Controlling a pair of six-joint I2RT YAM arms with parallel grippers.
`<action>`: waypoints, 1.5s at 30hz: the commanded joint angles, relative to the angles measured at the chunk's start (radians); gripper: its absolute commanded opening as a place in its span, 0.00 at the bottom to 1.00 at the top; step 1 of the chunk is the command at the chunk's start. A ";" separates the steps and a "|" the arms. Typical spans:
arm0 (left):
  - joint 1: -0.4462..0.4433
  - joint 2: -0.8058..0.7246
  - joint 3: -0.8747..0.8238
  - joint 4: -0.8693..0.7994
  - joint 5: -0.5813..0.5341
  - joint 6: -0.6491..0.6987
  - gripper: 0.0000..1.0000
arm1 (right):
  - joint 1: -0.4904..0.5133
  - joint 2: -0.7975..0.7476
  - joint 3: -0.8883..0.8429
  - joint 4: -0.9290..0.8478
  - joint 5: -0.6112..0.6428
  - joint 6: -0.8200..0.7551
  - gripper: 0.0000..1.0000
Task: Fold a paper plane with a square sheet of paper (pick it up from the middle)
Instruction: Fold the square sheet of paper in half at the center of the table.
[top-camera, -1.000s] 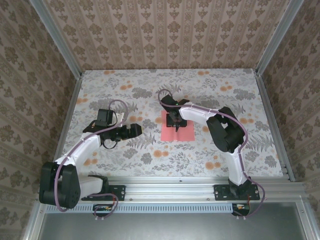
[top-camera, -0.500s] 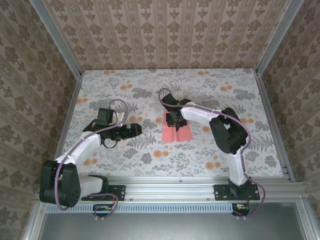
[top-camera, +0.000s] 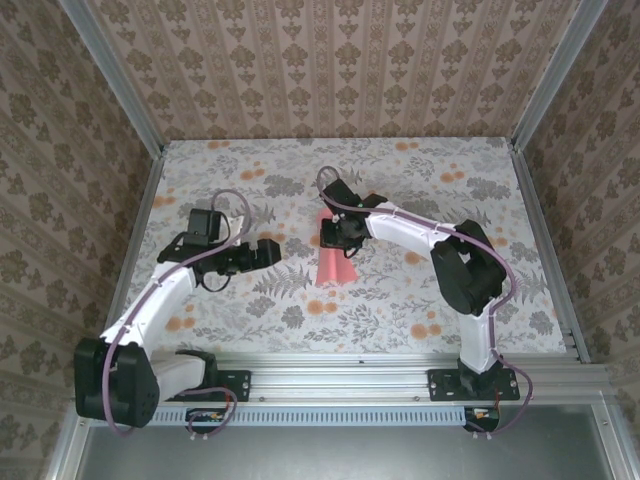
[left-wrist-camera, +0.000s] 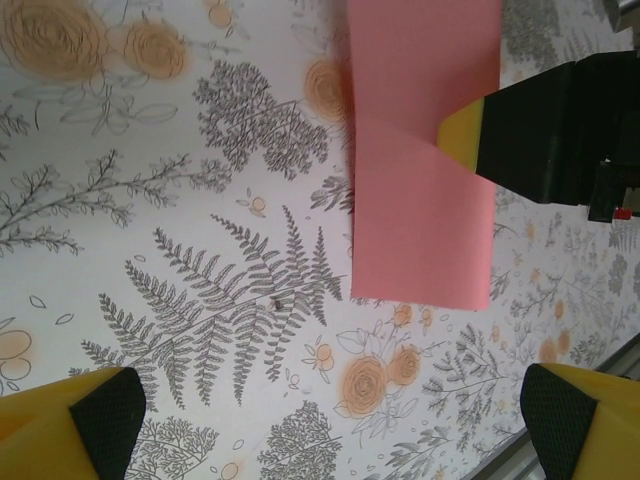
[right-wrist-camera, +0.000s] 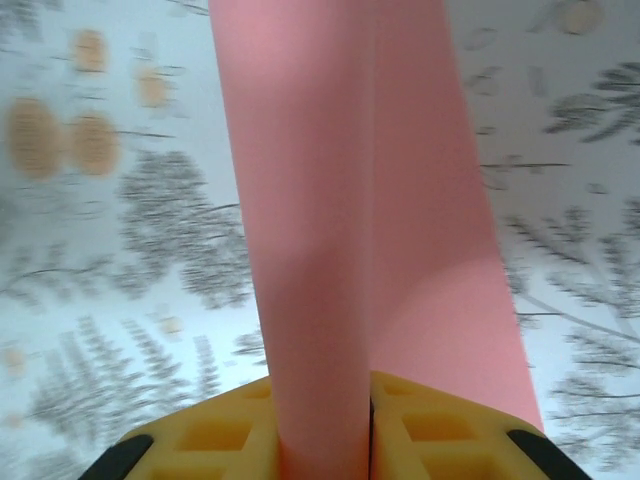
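Observation:
The square sheet of paper (top-camera: 334, 266) is coral pink and is pinched at its middle. It hangs bent into a narrow drooping fold over the flowered table. My right gripper (top-camera: 338, 233) is shut on it. In the right wrist view the paper (right-wrist-camera: 340, 180) runs up from between the yellow pads (right-wrist-camera: 215, 440). My left gripper (top-camera: 270, 252) stands open to the left of the sheet and apart from it, with nothing between its fingers. The left wrist view shows the sheet (left-wrist-camera: 420, 200) hanging ahead, with the right gripper's finger (left-wrist-camera: 540, 130) on it.
The table wears a flowered cloth (top-camera: 250, 190) with orange blooms and grey ferns. Patterned walls close in the back and both sides. An aluminium rail (top-camera: 340, 365) runs along the near edge by the arm bases.
The right gripper closed on the sheet's middle and raised it, shifting a little left. The flat square buckled into a narrow hanging fold. The left arm rose slightly.

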 joint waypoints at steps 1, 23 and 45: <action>0.011 -0.049 0.059 -0.065 -0.006 0.025 1.00 | -0.001 -0.084 -0.002 0.115 -0.151 0.075 0.25; -0.117 0.043 0.059 0.125 0.011 -0.135 1.00 | -0.162 -0.110 -0.441 0.487 -0.408 0.143 0.29; -0.306 0.386 0.114 0.300 -0.117 -0.199 0.79 | -0.199 -0.045 -0.466 0.476 -0.373 0.116 0.34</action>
